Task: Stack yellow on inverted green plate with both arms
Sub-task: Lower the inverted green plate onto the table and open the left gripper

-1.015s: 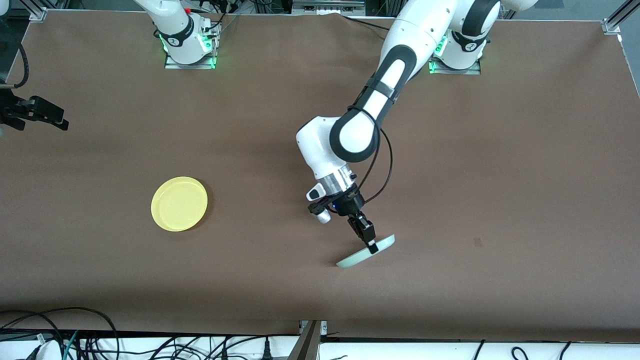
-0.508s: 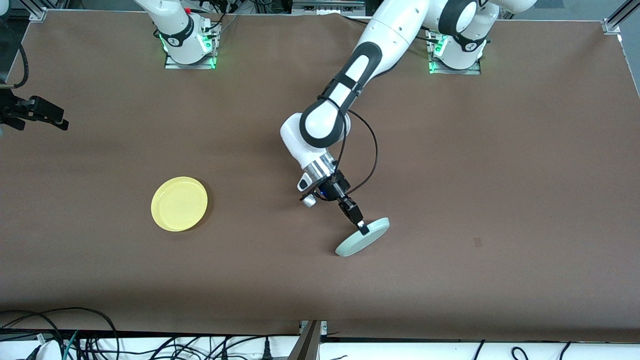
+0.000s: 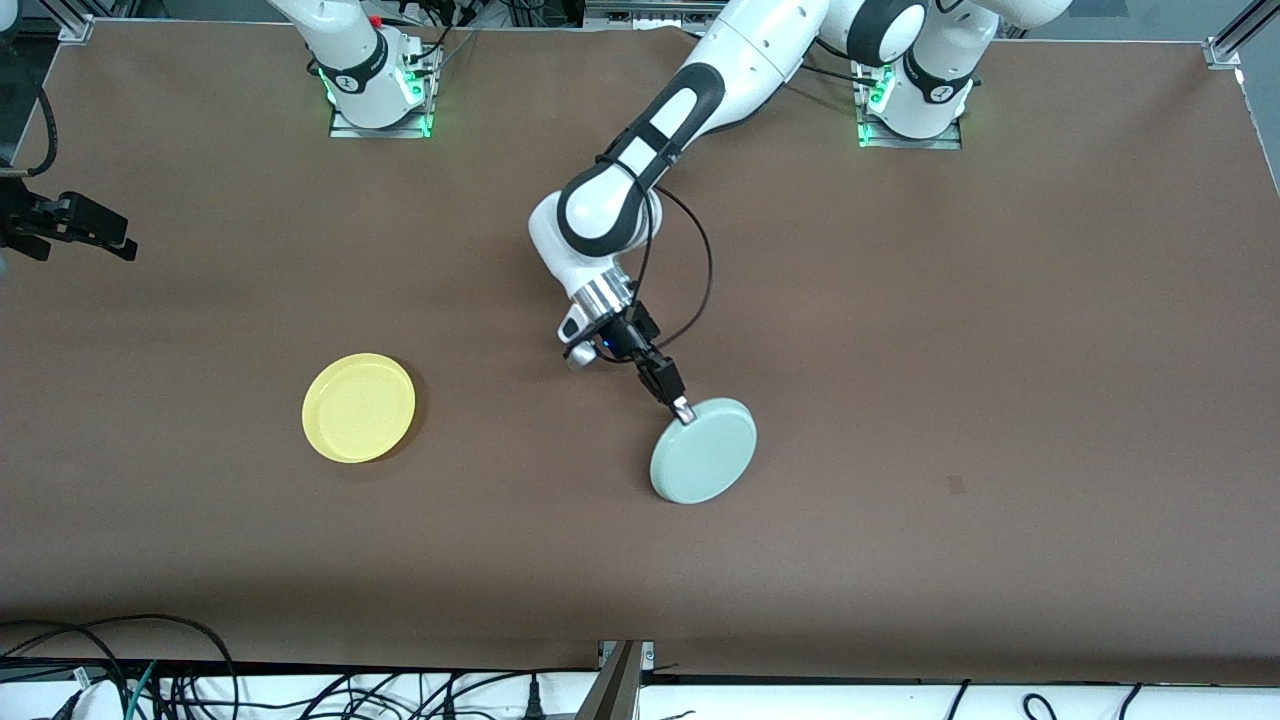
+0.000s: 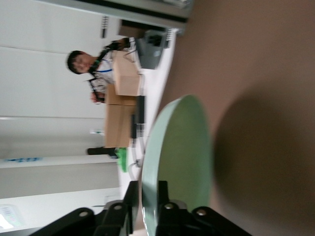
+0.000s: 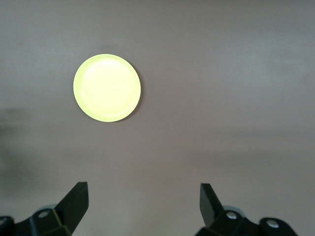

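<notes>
No readable text

No label, brand, number or sign can be made out on the plates, arms or tabletop; small marks on the arm bases are too small to read.

It was a robotics lab: a brown-covered table (image 3: 1050, 300) carried two bolted arm bases lit green, aluminium framing (image 3: 1235, 40) ran along the frame's top, and cable bundles (image 3: 150, 680) lay at lower left.

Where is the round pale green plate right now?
The round pale green plate is near the table's middle, its rim gripped by the left gripper, toward the left arm's end from the round yellow plate.
</notes>
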